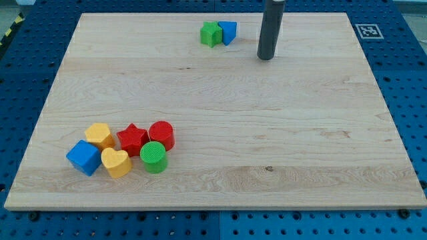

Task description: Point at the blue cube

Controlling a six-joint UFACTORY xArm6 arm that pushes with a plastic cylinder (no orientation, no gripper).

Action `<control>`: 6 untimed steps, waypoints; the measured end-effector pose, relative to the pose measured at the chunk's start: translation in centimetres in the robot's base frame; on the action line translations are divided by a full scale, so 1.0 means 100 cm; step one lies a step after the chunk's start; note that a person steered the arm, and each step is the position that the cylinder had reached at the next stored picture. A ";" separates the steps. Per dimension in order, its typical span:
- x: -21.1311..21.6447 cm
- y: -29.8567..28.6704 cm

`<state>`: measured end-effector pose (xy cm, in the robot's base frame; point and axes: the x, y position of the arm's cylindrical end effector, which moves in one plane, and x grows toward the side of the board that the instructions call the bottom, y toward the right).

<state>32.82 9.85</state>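
My tip (267, 58) — the lower end of the straight dark rod — rests on the pale wooden board (267, 133) near the view's top, right of centre. There is no claw on this arm, so nothing opens, closes or grips; the rod simply stands upright with its end on the wood.

The blue cube (83, 157) lies far from it, at the view's lower left, at the left edge of a tight cluster of blocks. Just above and right of the cube sits a yellow block with many flat sides (100, 135), and just to its right a yellow heart-shaped block (116, 162); both look to be touching it or nearly so. Further right in the same cluster are a red star-shaped block (133, 139), a red cylinder (161, 135) and, below those, a green cylinder (154, 157).

Close to my tip, on its left, two other blocks sit side by side and touching — a green star-shaped block (211, 34) and a smaller blue block (228, 32) to its right. A clear strip of wood separates that blue block from the rod.

A black-and-white square marker (367, 31) sits just outside the board's top right corner.
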 end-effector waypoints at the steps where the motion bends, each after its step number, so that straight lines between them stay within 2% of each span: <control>1: 0.000 0.000; 4: 0.039 0.000; 5: 0.074 0.000; 6: 0.080 0.000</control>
<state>40.87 9.85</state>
